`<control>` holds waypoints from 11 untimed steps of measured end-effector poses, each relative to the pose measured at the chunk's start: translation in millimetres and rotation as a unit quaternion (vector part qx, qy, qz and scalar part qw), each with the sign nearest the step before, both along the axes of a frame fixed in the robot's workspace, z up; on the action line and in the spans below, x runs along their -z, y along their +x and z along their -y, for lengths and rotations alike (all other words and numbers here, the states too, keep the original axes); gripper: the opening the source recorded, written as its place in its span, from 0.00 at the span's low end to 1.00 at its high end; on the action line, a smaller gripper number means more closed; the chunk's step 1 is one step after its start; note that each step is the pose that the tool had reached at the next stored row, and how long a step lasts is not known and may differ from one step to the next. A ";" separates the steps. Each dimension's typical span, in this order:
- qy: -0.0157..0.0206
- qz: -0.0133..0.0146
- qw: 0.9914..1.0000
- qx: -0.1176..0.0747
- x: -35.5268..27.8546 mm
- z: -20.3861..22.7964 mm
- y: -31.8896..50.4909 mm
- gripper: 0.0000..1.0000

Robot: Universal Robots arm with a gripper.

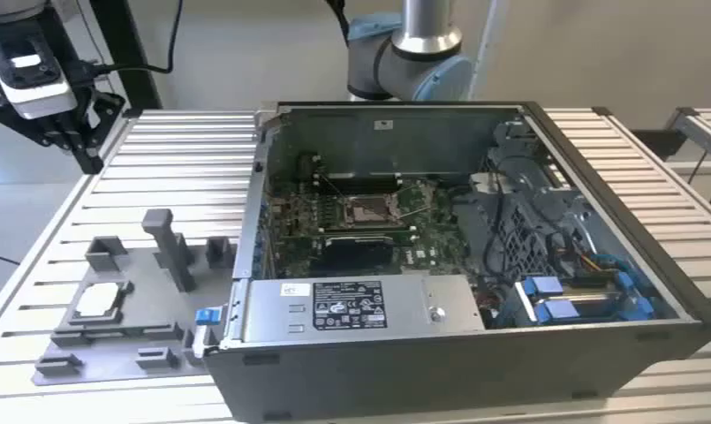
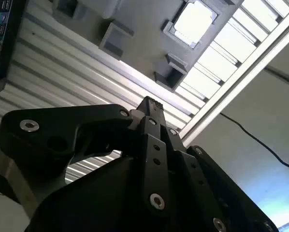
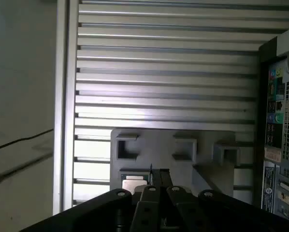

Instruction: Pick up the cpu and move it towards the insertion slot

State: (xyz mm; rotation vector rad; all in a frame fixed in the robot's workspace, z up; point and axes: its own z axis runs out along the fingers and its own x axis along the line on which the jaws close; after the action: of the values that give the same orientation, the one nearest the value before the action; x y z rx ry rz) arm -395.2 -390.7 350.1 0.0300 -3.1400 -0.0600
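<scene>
Hovering over the worktop's (image 1: pixel 178 168) far corner, the gripper (image 1: pixel 82 148) has its fingers (image 2: pixel 149 108) closed and empty. The cpu (image 1: pixel 100 300) lies well apart along that edge, toward the near corner.

You see the cpu (image 1: pixel 100 300) silvery-white against its matte grey tray (image 1: pixel 102 364). The worktop (image 1: pixel 178 177) is pale silver, ribbed in parallel stripes. The insertion slot (image 1: pixel 367 208) has a silver frame and a dark centre, set on a green motherboard (image 1: pixel 435 212) (blue tabs (image 1: pixel 544 290) show nearby). Your gripper (image 2: pixel 151 103) is black.

Robotics lab, slatted aluminium bench (image 1: pixel 178 150), opened computer case (image 1: pixel 450 371), fixture tray (image 1: pixel 143 309)
</scene>
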 end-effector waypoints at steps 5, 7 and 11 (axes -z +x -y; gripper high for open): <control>0.000 0.000 1.000 0.000 0.0 0.0 0.0 0.00; 0.000 0.000 1.000 0.000 0.0 0.0 0.0 0.00; 0.000 0.000 1.000 0.000 0.0 0.0 0.0 0.00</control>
State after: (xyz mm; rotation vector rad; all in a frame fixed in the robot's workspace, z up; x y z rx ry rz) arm -395.2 -390.7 350.1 0.0300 -3.1400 -0.0600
